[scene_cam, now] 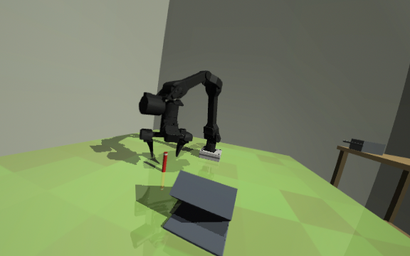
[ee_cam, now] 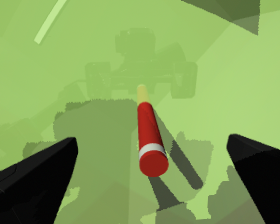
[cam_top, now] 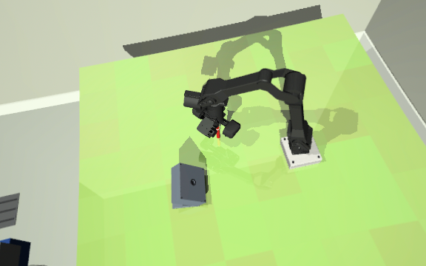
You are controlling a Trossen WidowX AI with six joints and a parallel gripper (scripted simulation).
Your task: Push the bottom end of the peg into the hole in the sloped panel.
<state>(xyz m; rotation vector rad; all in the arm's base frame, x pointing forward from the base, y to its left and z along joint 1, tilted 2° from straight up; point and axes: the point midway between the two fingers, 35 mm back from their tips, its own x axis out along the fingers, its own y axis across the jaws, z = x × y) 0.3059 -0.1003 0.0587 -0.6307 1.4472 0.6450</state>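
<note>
A round red peg with a pale band near its top stands upright on the green table. My gripper is open wide and points down right over the peg. The fingertips hang level with the peg's top, one on each side, without touching it. The sloped grey panel stands nearer the table's front. Its round hole shows only in the top view.
The arm's white base plate sits to the right of the peg. A wooden side table with a grey box stands off the table at the right. A dark bin is on the floor at the lower left.
</note>
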